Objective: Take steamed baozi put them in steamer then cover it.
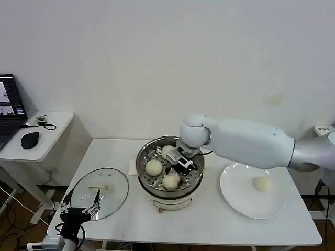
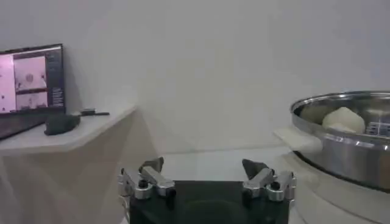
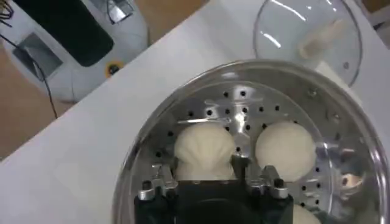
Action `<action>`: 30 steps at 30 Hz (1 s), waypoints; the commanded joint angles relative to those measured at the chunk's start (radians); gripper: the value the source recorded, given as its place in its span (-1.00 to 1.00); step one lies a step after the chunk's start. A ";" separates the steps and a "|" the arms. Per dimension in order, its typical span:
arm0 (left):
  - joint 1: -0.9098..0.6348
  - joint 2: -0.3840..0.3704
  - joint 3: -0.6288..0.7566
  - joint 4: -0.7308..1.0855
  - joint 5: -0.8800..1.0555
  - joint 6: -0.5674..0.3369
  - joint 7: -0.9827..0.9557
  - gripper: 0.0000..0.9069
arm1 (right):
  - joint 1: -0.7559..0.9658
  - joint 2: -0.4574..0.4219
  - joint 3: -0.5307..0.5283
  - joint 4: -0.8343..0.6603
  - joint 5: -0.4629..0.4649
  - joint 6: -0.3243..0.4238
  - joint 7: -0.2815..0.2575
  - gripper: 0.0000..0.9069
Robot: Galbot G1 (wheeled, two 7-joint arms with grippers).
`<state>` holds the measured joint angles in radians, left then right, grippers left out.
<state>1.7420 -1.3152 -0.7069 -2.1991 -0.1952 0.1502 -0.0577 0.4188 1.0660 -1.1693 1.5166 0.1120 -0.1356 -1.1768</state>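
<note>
The steamer (image 1: 194,179) stands mid-table with three steamed baozi on its perforated tray. My right gripper (image 1: 180,166) reaches down into it, open at the front baozi (image 1: 171,181). In the right wrist view, the fingers (image 3: 239,165) are open at that baozi (image 3: 204,143), which rests on the tray inside the steamer (image 3: 140,158), with another baozi (image 3: 285,149) beside it. A further baozi (image 1: 260,183) lies on the white plate (image 1: 235,201) to the right. The glass lid (image 1: 112,183) lies flat left of the steamer. My left gripper (image 1: 78,212) hangs open and empty at the table's front left corner.
A side table (image 1: 52,125) with a laptop and a black mouse (image 1: 30,139) stands to the far left. In the left wrist view, the open left gripper (image 2: 204,165) faces the room's white wall; to the right is the steamer, where one baozi (image 2: 344,120) shows over the rim.
</note>
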 commanded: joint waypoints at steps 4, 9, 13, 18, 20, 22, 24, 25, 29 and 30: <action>-0.006 0.004 0.001 0.002 -0.001 0.001 0.001 1.00 | 0.044 -0.068 0.037 0.024 0.034 -0.012 0.020 1.00; -0.015 0.012 0.000 0.005 -0.010 0.002 0.001 1.00 | 0.064 -0.187 0.134 0.022 0.078 -0.066 0.086 1.00; -0.022 0.021 0.003 0.009 -0.015 0.000 0.003 1.00 | 0.090 -0.312 0.184 0.009 0.102 -0.115 0.121 1.00; -0.037 0.029 0.008 0.016 -0.016 -0.005 0.003 1.00 | 0.077 -0.515 0.193 0.045 0.035 -0.145 0.137 1.00; -0.042 0.036 0.013 0.020 -0.017 -0.006 0.004 1.00 | 0.045 -0.598 0.199 0.063 -0.001 -0.149 0.133 1.00; -0.046 0.042 0.018 0.024 -0.017 -0.006 0.004 1.00 | 0.007 -0.652 0.206 0.068 -0.033 -0.136 0.122 1.00; -0.053 0.047 0.023 0.026 -0.020 -0.004 0.005 1.00 | -0.026 -0.695 0.206 0.066 -0.079 -0.115 0.116 1.00; -0.055 0.047 0.026 0.026 -0.020 -0.004 0.005 1.00 | -0.049 -0.716 0.206 0.063 -0.092 -0.106 0.116 1.00; -0.056 0.047 0.036 0.014 -0.029 -0.004 0.011 1.00 | -0.201 -0.786 0.300 0.061 -0.170 -0.073 0.122 1.00; -0.056 0.046 0.037 0.013 -0.029 -0.003 0.011 1.00 | -0.236 -0.793 0.308 0.061 -0.174 -0.071 0.125 1.00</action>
<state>1.6904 -1.2713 -0.6752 -2.1825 -0.2210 0.1455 -0.0480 0.3909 0.5158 -0.9706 1.5655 0.0638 -0.2289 -1.0681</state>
